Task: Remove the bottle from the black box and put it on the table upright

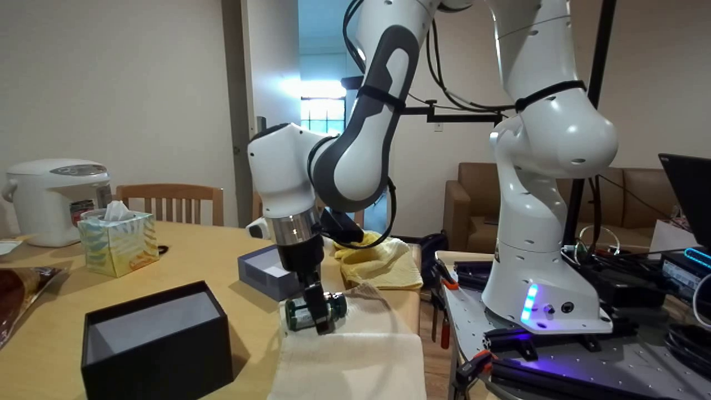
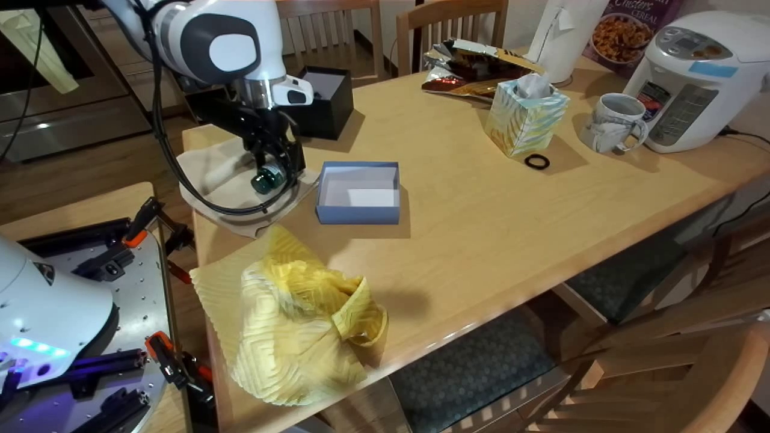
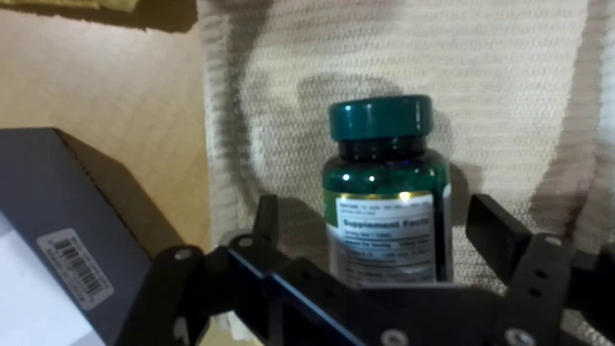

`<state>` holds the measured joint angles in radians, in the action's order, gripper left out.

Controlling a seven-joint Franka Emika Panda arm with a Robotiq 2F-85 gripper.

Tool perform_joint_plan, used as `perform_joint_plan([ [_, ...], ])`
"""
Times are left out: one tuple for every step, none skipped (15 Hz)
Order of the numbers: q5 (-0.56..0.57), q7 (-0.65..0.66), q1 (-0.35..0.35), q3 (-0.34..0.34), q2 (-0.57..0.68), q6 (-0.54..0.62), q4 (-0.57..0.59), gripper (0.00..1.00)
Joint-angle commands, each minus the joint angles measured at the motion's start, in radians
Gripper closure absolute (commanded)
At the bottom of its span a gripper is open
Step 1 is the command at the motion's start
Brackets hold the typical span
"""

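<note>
The dark green bottle (image 3: 384, 230) with its green cap and white label lies on its side on a beige cloth, outside the black box (image 1: 161, 355). That cloth covers part of the light wood table (image 2: 481, 228). My gripper (image 3: 374, 223) points down over the bottle, fingers open on either side of it; the wrist view shows a gap between each finger and the bottle. In an exterior view a finger crosses in front of the bottle (image 1: 299, 316). The bottle's base is hidden behind the gripper body in the wrist view. The black box stands open-topped.
Beside the cloth sits a shallow blue-grey box (image 2: 358, 214), close to the gripper. A crumpled yellow wrap (image 2: 301, 325) lies near the table edge. Farther off are a tissue box (image 1: 118, 241), a mug (image 2: 610, 123), a water heater (image 1: 58, 194) and a foil bag (image 2: 475, 69).
</note>
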<state>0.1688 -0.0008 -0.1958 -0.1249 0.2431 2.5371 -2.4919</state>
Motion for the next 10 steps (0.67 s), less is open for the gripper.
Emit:
perform_joint_plan([
  [0.062, -0.096, 0.014, 0.0, 0.001, -0.015, 0.001, 0.0],
  [0.073, -0.11, 0.015, 0.001, 0.001, -0.014, 0.001, 0.0],
  [0.078, -0.119, 0.017, 0.002, 0.0, -0.012, 0.0, 0.11],
  [0.076, -0.134, 0.02, 0.001, 0.001, -0.012, 0.002, 0.28],
  [0.077, -0.14, 0.021, 0.002, 0.001, -0.014, 0.003, 0.33],
  [0.073, -0.152, 0.024, 0.001, 0.002, -0.016, 0.004, 0.4],
  [0.064, -0.162, 0.028, -0.001, 0.001, -0.016, 0.004, 0.48],
  [0.06, -0.168, 0.031, -0.002, -0.001, -0.017, 0.004, 0.54],
  [0.056, -0.165, 0.032, -0.001, -0.003, -0.026, 0.006, 0.61],
  [0.045, -0.165, 0.034, -0.003, -0.004, -0.034, 0.008, 0.67],
])
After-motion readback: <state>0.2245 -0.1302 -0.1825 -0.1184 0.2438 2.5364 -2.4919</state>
